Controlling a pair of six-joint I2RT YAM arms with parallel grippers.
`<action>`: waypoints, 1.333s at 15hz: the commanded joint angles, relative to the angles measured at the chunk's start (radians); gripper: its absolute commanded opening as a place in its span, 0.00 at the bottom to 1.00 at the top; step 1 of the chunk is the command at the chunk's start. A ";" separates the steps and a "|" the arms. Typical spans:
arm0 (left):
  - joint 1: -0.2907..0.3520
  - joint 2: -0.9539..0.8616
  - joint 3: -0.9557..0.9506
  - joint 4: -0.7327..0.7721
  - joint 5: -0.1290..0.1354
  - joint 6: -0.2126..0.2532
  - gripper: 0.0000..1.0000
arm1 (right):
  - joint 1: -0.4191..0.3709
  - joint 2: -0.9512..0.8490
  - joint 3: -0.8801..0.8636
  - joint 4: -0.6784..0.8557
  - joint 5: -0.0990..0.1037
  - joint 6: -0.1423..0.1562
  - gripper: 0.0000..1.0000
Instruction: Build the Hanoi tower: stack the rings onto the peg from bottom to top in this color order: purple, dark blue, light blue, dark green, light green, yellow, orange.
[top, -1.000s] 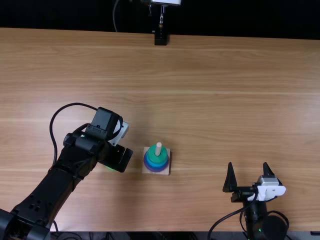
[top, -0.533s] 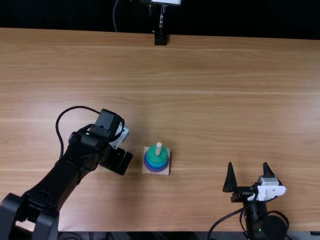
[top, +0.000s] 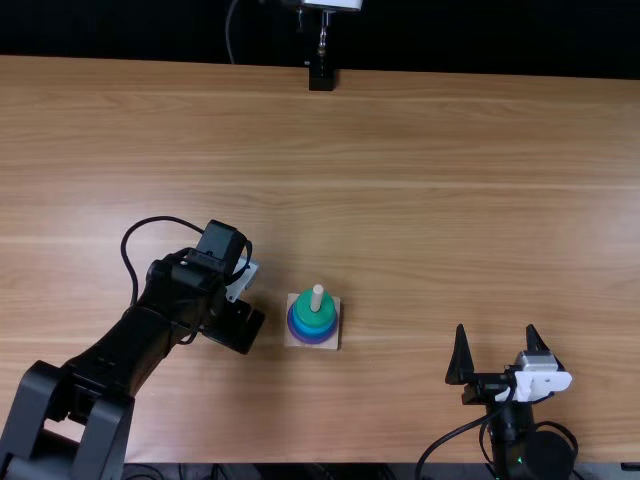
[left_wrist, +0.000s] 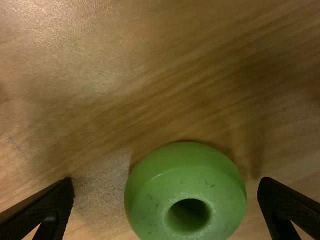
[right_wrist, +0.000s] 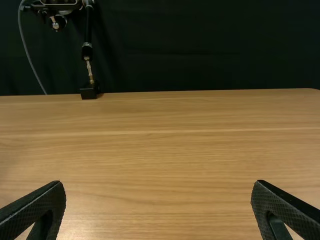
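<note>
Item: light green ring (left_wrist: 187, 170), lying flat on the table (top: 450, 200), to the left of the peg (top: 317, 297) and apart from it, judged from where the left pincer (left_wrist: 166, 181) stands. Relation: ring between that pincer's spread fingers, touching neither, the gap narrower on one side; round, so no long axis, its hole facing the wrist. Nearer arm: the left (top: 130, 345), slanting from the near edge toward the peg's left side, wrist bent, pincer tipped down. Peg: upright on its base (top: 333, 343), dark green ring (top: 313, 312) uppermost, blue and purple below. Right pincer (top: 496, 328): spread, holding nothing, well to the right of the peg. Step, as judged: seizing the light green ring; centring the fingers first would likely keep it from being nudged aside.
</note>
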 joint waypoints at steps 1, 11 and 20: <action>0.000 0.015 -0.012 -0.002 0.006 0.007 1.00 | -0.011 -0.007 -0.007 -0.005 -0.006 0.002 1.00; -0.006 0.003 0.070 -0.085 0.006 0.008 0.00 | -0.011 -0.007 -0.007 -0.005 -0.006 0.001 1.00; -0.028 0.011 0.611 -0.674 0.021 -0.006 0.00 | -0.009 -0.007 -0.007 -0.005 -0.006 0.001 1.00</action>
